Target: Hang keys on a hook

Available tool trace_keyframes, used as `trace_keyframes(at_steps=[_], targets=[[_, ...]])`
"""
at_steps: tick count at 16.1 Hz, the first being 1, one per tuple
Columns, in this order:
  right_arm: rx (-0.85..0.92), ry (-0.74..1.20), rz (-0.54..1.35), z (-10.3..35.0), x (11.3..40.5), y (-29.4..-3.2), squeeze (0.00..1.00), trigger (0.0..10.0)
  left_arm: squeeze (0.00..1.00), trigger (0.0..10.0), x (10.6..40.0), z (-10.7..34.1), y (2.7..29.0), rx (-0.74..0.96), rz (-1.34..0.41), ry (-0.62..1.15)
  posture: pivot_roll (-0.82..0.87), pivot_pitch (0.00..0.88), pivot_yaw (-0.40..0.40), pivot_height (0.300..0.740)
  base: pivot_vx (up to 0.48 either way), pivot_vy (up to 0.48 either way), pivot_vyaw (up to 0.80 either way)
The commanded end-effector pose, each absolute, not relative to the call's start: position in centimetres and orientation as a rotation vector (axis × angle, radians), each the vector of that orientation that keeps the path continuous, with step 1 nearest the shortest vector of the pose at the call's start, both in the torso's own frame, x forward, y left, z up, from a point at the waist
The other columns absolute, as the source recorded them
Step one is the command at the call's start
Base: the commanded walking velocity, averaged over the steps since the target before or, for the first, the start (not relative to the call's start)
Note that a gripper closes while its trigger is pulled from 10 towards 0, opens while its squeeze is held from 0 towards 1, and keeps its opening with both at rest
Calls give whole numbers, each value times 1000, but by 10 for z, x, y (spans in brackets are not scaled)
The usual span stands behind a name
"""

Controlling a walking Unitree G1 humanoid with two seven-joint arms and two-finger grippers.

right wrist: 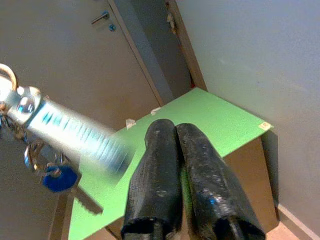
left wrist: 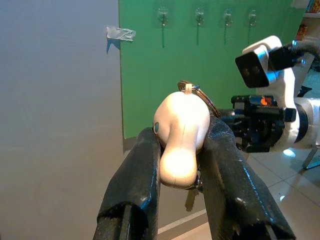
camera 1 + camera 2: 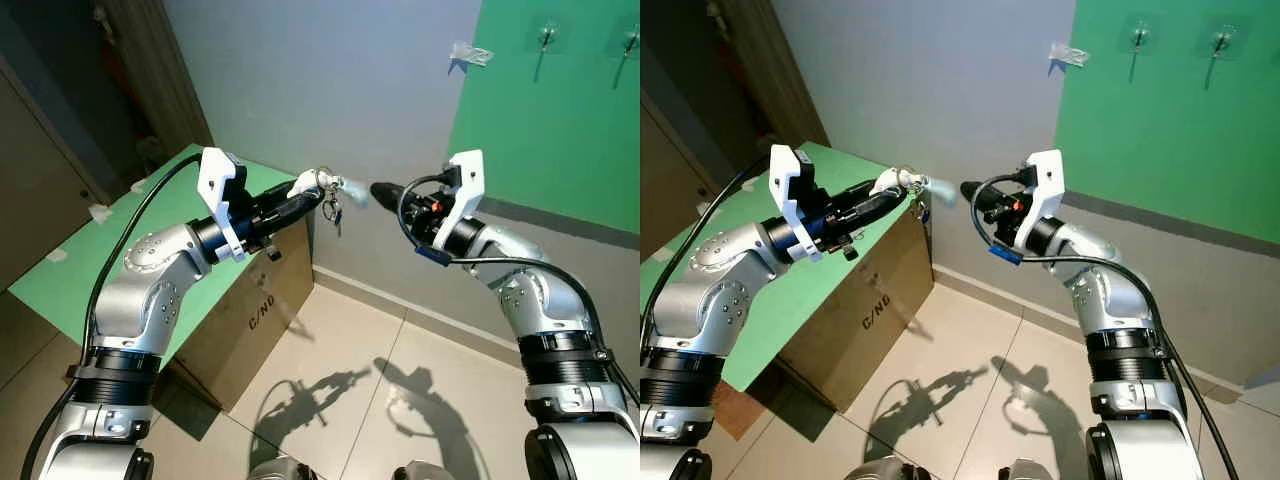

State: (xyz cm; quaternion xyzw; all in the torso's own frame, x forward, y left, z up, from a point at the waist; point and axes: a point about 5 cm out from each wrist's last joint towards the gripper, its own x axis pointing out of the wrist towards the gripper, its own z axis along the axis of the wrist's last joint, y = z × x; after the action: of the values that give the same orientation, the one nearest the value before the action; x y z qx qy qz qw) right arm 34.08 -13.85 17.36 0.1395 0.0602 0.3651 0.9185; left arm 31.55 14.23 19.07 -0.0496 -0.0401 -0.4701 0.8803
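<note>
Left wrist view: you are pinching the cream fob (image 2: 181,137) of the keys (image 3: 331,206) between the left gripper (image 2: 181,160) fingers, with the key ring (image 2: 202,97) sticking out past the tips toward the wall.
Step in hand: you are carrying; the keys are dangling in the air between your two arms, well apart from the hooks (image 2: 163,16), so hanging is not yet done.
Right gripper: your right gripper (image 3: 383,191) is holding nothing, its fingers pressed together, its tip sitting just beside the striped strap (image 1: 75,137) trailing off the ring.
Next move: judging by the row on the green panel (image 3: 560,110), you are needing to raise the left arm and bring the ring's opening over one hook tip.
Edges: the cardboard box (image 3: 255,320) and its green top (image 3: 110,250) are lying under your left arm.
Open room: the air between ring and panel is looking free, though the right arm is crowding that path.
</note>
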Motion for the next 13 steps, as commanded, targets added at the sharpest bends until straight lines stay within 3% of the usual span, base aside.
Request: trace_keyframes(at_steps=[1, 7, 8, 9, 10, 13], targets=[[288, 74, 760, 186, 343, -136, 0, 0, 0, 0, 315, 194, 142, -81, -986, -93, -168, 44, 115, 740, 0, 0, 0], [263, 113, 711, 180, 347, -138, 0, 0, 0, 0, 315, 194, 142, -80, -984, -93, -168, 44, 115, 740, 0, 0, 0], [253, 124, 717, 178, 346, -138, 0, 6235, 0, 0, 315, 194, 142, -80, -983, -93, -166, 45, 114, 740, 0, 0, 0], [207, 144, 743, 172, 341, -147, 1000, 10000, 0, 0, 315, 194, 142, -80, -984, -91, -167, 50, 115, 740, 0, 0, 0], [122, 188, 807, 161, 330, -159, 1000, 10000, 0, 0, 315, 193, 141, -79, -988, -88, -167, 51, 115, 740, 0, 0, 0], [116, 205, 902, 164, 322, -156, 1000, 10000, 0, 0, 312, 190, 140, -75, -1002, -77, -168, 50, 113, 740, 0, 0, 0]])
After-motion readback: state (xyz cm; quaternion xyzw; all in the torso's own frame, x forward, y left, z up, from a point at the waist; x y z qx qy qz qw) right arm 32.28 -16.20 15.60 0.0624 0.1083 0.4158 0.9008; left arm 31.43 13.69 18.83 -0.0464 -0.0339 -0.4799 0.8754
